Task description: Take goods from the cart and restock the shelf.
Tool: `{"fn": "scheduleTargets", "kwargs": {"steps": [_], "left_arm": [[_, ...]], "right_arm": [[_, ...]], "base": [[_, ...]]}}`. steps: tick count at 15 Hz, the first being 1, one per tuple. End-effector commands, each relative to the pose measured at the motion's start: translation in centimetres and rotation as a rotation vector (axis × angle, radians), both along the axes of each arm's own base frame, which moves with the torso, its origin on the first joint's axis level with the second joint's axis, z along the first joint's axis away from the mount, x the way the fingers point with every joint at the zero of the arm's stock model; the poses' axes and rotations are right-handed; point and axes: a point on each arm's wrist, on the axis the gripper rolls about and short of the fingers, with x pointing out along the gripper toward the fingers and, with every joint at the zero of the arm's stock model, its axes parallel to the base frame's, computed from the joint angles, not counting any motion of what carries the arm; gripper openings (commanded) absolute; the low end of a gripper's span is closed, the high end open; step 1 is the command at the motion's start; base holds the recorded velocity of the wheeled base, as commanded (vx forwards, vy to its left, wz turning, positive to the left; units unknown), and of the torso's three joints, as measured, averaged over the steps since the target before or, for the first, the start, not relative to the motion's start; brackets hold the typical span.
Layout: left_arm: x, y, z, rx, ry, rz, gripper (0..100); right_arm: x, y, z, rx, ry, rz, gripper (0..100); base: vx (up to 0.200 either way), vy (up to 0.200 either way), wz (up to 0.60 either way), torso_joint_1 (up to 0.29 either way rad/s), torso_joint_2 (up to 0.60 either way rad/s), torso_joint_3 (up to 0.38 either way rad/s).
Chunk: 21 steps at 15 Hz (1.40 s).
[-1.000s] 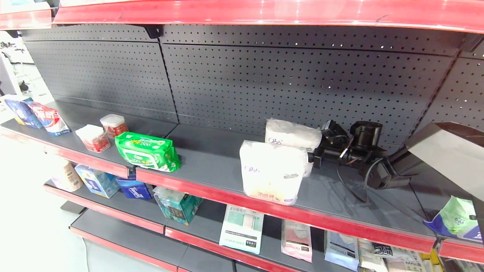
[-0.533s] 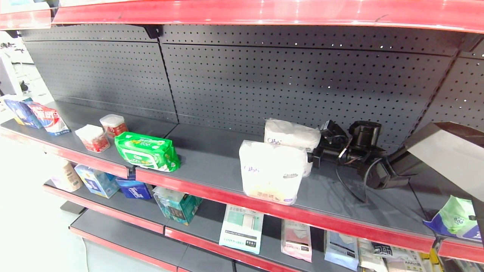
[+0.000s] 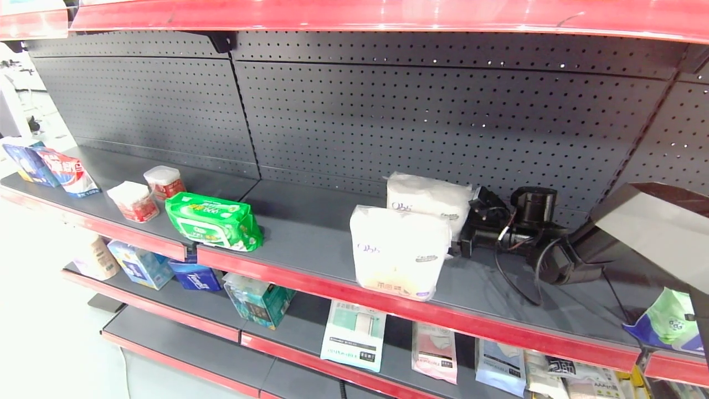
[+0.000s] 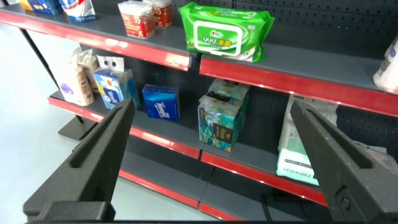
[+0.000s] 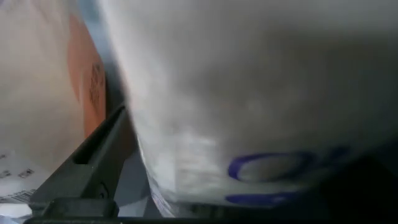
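On the grey metal shelf with a red front edge: 2 white soft plastic-wrapped packs, both with pale blue lettering.
- Front pack: upright near the shelf edge, with a peach band along its bottom.
- Rear pack: just behind the front pack and close to the black perforated back panel. Its wrap is crinkled.

Right gripper touches the rear pack's right end. Cannot tell whether it is clamped or loose. The right wrist view is very close on the rear pack's white wrap, with a peach-sided pack just beside it.

Further left on the same shelf:
- 1 green wet-wipe pack, standing on its long side at the edge.
- 2 small clear tubs with red labels, front tub and back tub.
- 1 blue bag and 1 red-and-white bag, side by side.

Left gripper is spread wide and holds nothing. It faces the lower shelf, where 1 teal box stands.
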Motion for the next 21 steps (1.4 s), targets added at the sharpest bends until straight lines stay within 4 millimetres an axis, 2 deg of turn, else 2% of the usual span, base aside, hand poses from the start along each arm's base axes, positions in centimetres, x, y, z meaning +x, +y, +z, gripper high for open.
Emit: {"fn": "scheduleTargets", "kwargs": {"steps": [1, 3, 6, 10, 13, 16, 17, 18, 19, 21], "left_arm": [[0.0, 0.0, 0.0, 0.0, 0.001, 0.001, 100], [0.0, 0.0, 0.0, 0.0, 0.001, 0.001, 100], [0.0, 0.0, 0.0, 0.0, 0.001, 0.001, 100], [0.0, 0.0, 0.0, 0.0, 0.001, 0.001, 100], [0.0, 0.0, 0.0, 0.0, 0.001, 0.001, 100], [0.0, 0.0, 0.0, 0.0, 0.001, 0.001, 100], [0.0, 0.0, 0.0, 0.0, 0.001, 0.001, 100], [0.0, 0.0, 0.0, 0.0, 0.001, 0.001, 100], [0.0, 0.0, 0.0, 0.0, 0.001, 0.001, 100], [0.0, 0.0, 0.0, 0.0, 0.001, 0.001, 100]], "right_arm": [[-0.5, -0.3, 1.8, 0.007, -0.035, -0.003, 100], [-1.1, -0.9, 2.9, 0.008, -0.049, -0.017, 100], [-3.3, -2.0, 4.1, 0.006, -0.032, -0.038, 100], [-7.0, -3.6, 5.9, 0.004, -0.017, -0.08, 100], [-10.3, -5.6, 7.0, -0.003, -0.003, -0.162, 100], [-14.5, -6.9, 9.1, 0.02, 0.013, -0.317, 100], [-15.2, -7.0, 9.5, 0.031, 0.016, -0.347, 100], [-17.8, -7.2, 10.9, 0.075, 0.022, -0.491, 100], [-19.4, -7.2, 11.7, 0.093, 0.02, -0.584, 100], [-24.1, -7.2, 13.0, 0.069, 0.026, -0.827, 100]], "base": [[0.0, 0.0, 0.0, 0.0, 0.0, 0.0], [0.0, 0.0, 0.0, 0.0, 0.0, 0.0], [0.0, 0.0, 0.0, 0.0, 0.0, 0.0], [0.0, 0.0, 0.0, 0.0, 0.0, 0.0], [0.0, 0.0, 0.0, 0.0, 0.0, 0.0], [0.0, 0.0, 0.0, 0.0, 0.0, 0.0], [0.0, 0.0, 0.0, 0.0, 0.0, 0.0], [0.0, 0.0, 0.0, 0.0, 0.0, 0.0], [0.0, 0.0, 0.0, 0.0, 0.0, 0.0], [0.0, 0.0, 0.0, 0.0, 0.0, 0.0]]}}
